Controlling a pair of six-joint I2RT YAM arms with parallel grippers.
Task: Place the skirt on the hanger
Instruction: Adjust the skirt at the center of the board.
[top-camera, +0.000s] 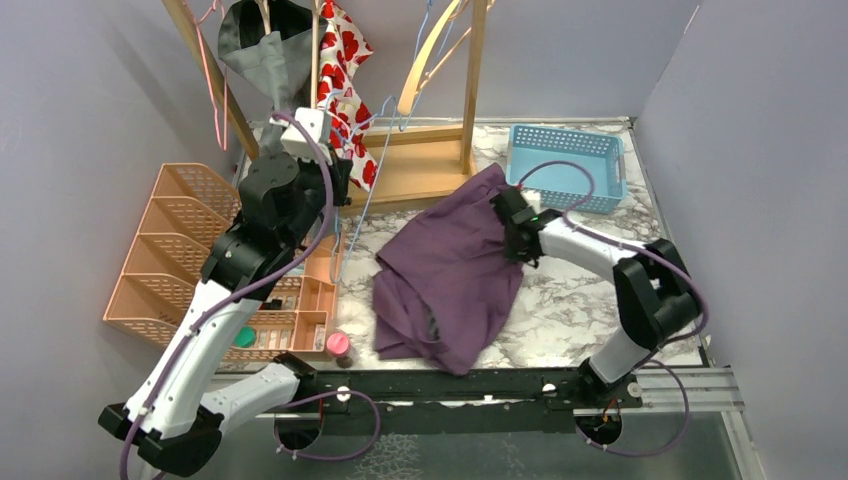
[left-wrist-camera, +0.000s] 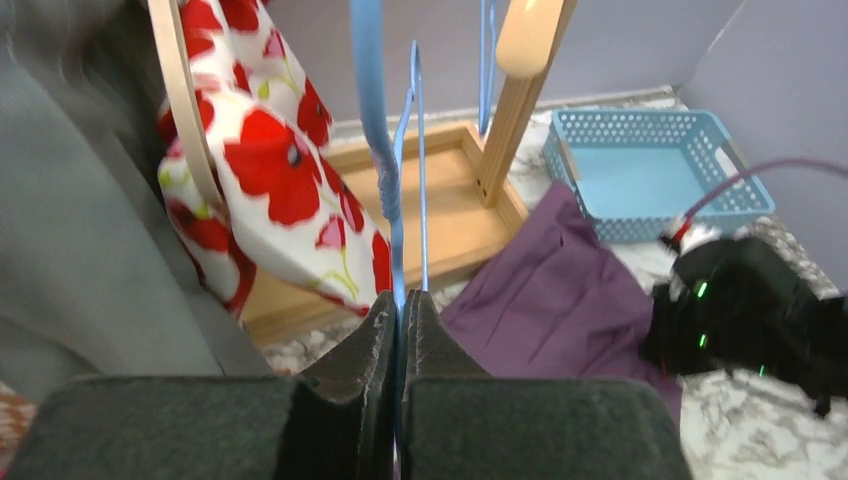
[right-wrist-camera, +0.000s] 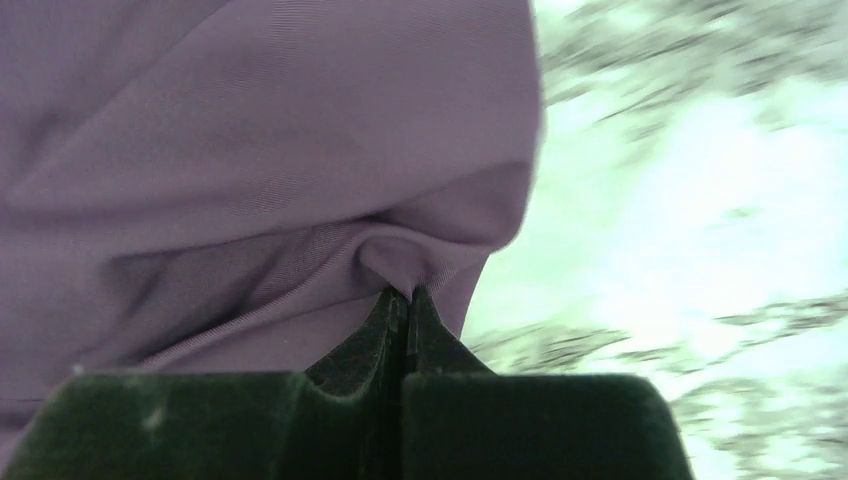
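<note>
Pressed together right in front of the right wrist camera, the right jaws pinch a small fold at the edge of the purple skirt (right-wrist-camera: 250, 150), the cloth bunching up just past their tips, with blurred marble beyond. From above, the right arm (top-camera: 640, 285) rises from its base at the near right, bends at the elbow and sends its forearm leftward and away, low over the worktop (top-camera: 580, 310), so that the wrist meets the far right edge of the skirt, close to the blue basket (top-camera: 565, 165). The skirt lies crumpled on the worktop between the two arms, in front of the base of the wooden rack (top-camera: 470, 90), not on the hanger (left-wrist-camera: 372, 100). The left arm (top-camera: 240, 260) stands much higher: it climbs from the near left corner, leans over the orange organiser (top-camera: 170, 250) and lifts its wrist up to the rack. There the left jaws are closed too, and they clamp the thin blue wire of the hanger, which runs straight up from between them beside a red-flowered garment (left-wrist-camera: 270, 190) and a grey one (left-wrist-camera: 80, 230) hanging at the left. In that wrist view the skirt and the dark wrist of the right arm show below and to the right, with the basket behind them.
</note>
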